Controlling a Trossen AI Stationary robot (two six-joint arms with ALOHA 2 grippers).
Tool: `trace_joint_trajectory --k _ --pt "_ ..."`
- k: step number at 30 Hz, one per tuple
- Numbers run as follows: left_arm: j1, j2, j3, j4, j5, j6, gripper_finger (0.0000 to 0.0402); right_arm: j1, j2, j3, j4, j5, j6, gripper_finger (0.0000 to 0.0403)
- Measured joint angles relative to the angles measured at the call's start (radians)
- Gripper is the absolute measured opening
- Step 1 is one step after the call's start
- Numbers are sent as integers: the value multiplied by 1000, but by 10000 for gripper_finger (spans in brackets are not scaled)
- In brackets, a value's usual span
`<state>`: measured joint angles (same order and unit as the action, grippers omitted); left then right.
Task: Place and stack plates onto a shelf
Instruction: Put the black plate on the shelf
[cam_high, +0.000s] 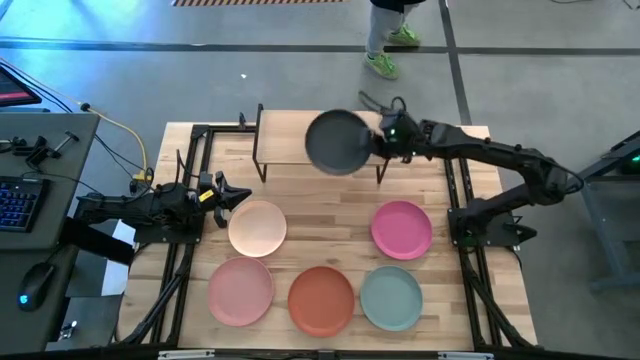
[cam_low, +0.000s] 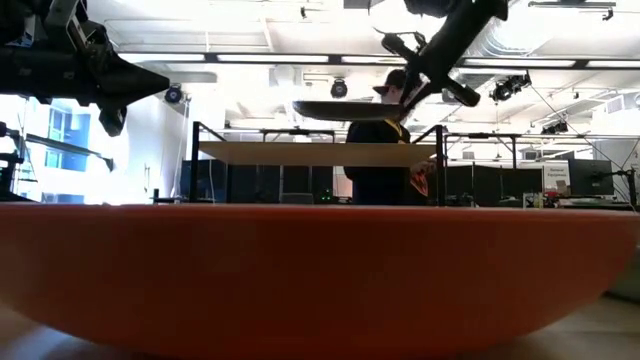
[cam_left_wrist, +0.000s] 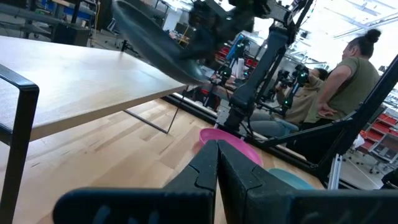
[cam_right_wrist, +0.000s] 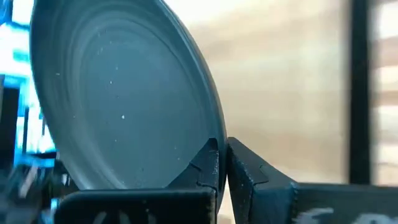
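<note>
Right claw (cam_high: 380, 141) pinches round matte dark grey plate (cam_high: 336, 142) above light-wood shelf (cam_high: 285, 135); left claw (cam_high: 240, 192) clenched.

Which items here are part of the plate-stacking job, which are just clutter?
Job: dark grey plate held by right gripper over shelf; cream, magenta, pale pink, orange-red, pale teal plates.
Clutter: keyboard, mouse.

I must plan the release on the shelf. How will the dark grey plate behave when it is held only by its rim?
The dark grey plate looks rigid; it stays flat though the right gripper pinches only its edge. Held off-centre, it may sag or pivot. Its matte surface probably resists slipping.
</note>
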<state>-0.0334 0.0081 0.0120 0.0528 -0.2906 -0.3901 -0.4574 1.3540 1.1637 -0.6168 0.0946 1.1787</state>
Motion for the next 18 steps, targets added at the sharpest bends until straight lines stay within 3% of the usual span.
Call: trace_joint_trajectory --k 7,18 --pt "0 0 0 0 0 0 1 -102 0 0 -101 -20 37 0" --pt "0 0 0 0 0 0 1 -100 26 0 -92 -28 79 0"
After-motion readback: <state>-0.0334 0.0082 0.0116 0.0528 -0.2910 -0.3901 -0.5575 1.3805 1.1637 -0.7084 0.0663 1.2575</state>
